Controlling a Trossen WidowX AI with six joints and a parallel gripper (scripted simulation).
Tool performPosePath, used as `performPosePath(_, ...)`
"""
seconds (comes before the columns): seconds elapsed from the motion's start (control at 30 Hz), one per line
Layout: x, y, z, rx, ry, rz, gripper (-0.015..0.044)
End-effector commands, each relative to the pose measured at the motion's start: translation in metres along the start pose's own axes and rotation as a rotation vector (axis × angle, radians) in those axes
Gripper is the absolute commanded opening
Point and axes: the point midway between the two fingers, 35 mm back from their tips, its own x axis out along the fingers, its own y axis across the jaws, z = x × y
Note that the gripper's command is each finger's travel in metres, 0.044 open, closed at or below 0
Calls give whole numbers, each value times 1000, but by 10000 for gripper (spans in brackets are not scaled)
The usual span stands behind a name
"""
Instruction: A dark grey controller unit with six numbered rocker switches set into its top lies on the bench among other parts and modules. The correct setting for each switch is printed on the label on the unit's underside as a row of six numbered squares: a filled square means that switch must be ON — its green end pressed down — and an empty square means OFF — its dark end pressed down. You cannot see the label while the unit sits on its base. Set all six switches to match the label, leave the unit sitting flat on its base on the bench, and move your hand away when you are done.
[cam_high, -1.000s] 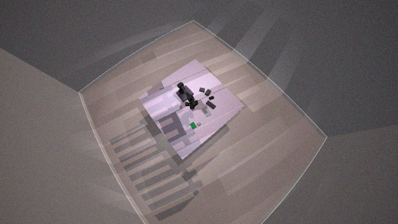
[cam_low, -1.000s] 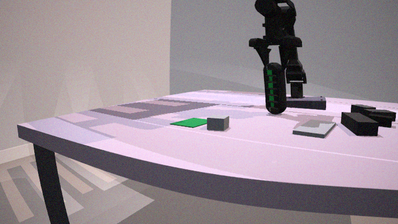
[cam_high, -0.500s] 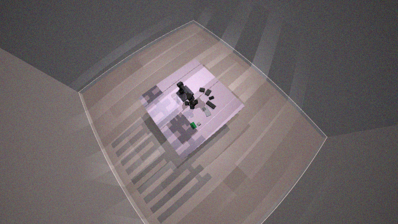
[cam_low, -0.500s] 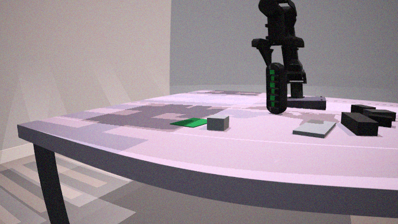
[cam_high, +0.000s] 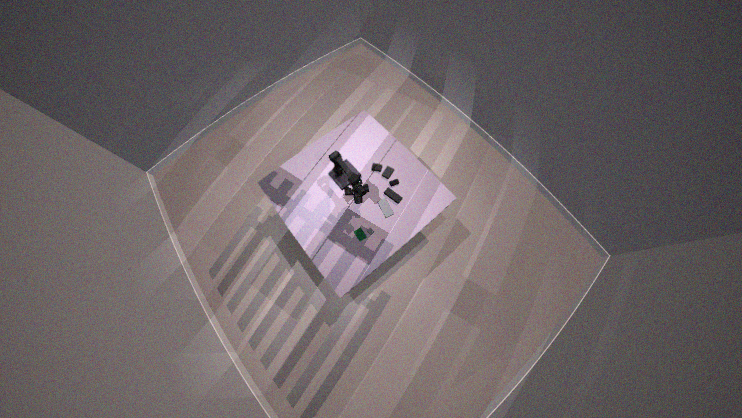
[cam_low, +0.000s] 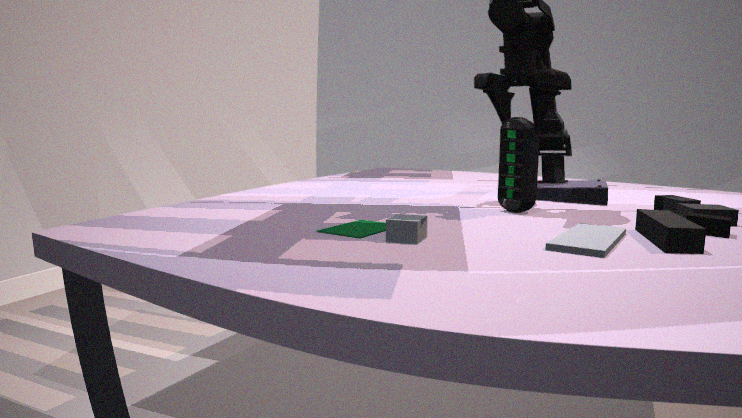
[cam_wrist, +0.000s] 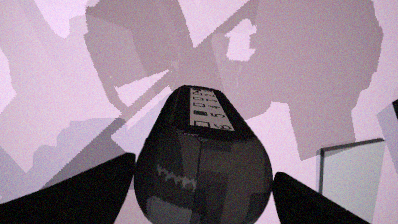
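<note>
The dark grey controller unit (cam_low: 516, 163) stands upright on one rounded end, its lower end at the bench top, in front of the arm's base (cam_low: 571, 192). Its row of switches with green ends faces the exterior view. My gripper (cam_low: 519, 116) comes down from above and its two fingers clasp the unit's upper end. In the wrist view the unit (cam_wrist: 202, 160) fills the gap between both fingers of the gripper (cam_wrist: 204, 167). Its underside label (cam_wrist: 207, 110) faces the wrist camera. The square by number 5 looks filled; the other squares are too small to read. In the overhead view the gripper (cam_high: 358, 194) is near the bench's middle.
A flat green plate (cam_low: 352, 228) and a small grey block (cam_low: 406, 228) lie left of the unit. A pale grey plate (cam_low: 585, 239), which also shows in the wrist view (cam_wrist: 350, 175), lies to the right. Dark blocks (cam_low: 669, 230) (cam_low: 700, 210) lie further right.
</note>
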Motion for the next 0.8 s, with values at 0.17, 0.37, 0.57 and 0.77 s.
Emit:
performPosePath(0.17, 7, 0, 11, -1, -20, 8, 338)
performPosePath(0.37, 7, 0, 16, -1, -20, 8, 338)
performPosePath(0.57, 8, 0, 21, -1, -21, 8, 338)
performPosePath(0.77, 9, 0, 26, -1, -21, 8, 338)
